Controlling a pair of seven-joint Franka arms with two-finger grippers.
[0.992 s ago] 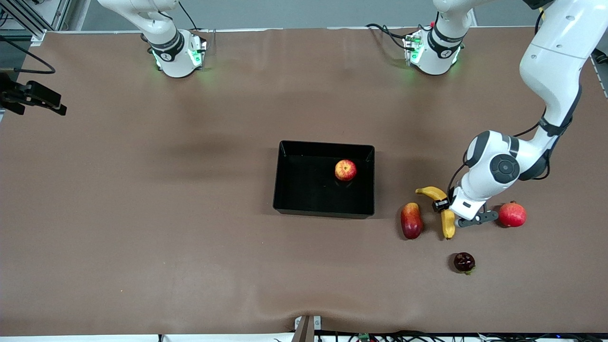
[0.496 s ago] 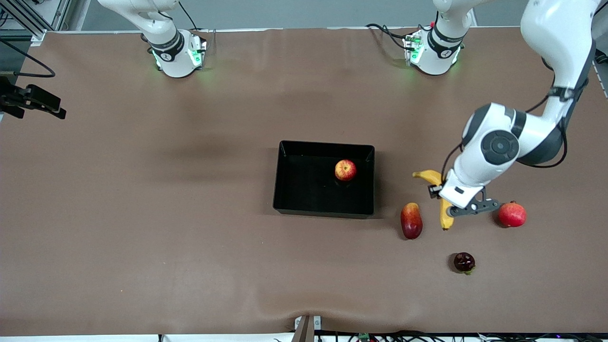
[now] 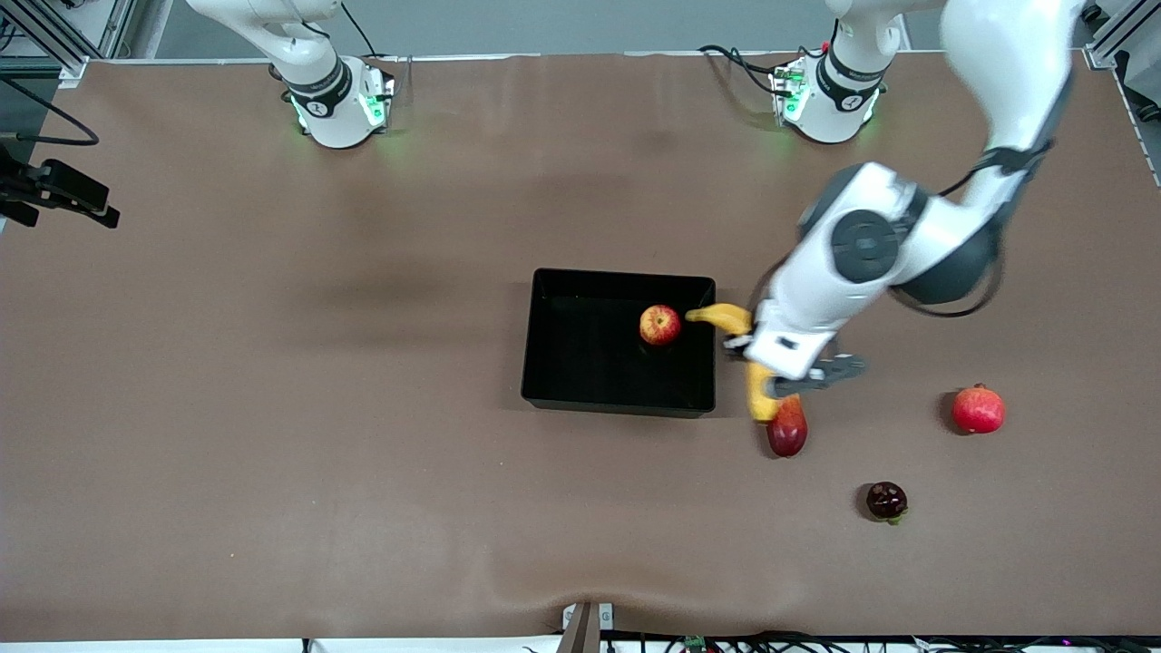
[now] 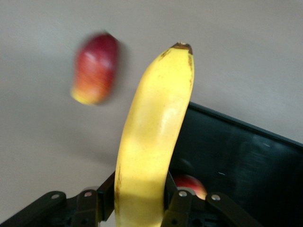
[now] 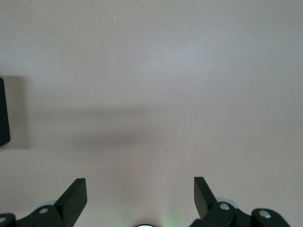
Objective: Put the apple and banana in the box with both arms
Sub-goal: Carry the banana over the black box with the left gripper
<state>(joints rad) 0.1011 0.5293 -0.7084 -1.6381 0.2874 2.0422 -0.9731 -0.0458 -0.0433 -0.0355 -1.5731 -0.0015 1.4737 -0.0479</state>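
At the right arm's end of the tabletop (image 3: 272,435), the right pincer (image 5: 140,198) hangs over bare brown surface with its fingers (image 5: 73,198) spread wide apart and nothing between them; this arm waits, and in its wrist view only a dark corner of the box shows at the picture's edge.

Near the middle of the tabletop sits the box (image 3: 580,401), a shallow black tray. The apple (image 3: 659,325) lies inside it, in the part toward the left arm's end and close to the wall nearer the robots' bases.

Next comes the banana (image 3: 723,316), up in the air and clamped in the left pincer (image 3: 760,363), whose fingers (image 4: 182,208) press on its two sides near its middle. One end of the banana reaches over the box wall just beside the apple, while the other end points down past the pincer toward the elongated red-yellow fruit (image 3: 786,428), which lies on the tabletop just outside the box corner. In the left wrist view the banana (image 4: 154,142) rises from between the fingers, with the box (image 4: 246,156) and a sliver of the apple (image 4: 189,184) under it.

Toward the left arm's end lie a dark round fruit (image 3: 886,501), nearer the front camera, and a red pomegranate (image 3: 978,409) well apart from the pincer.
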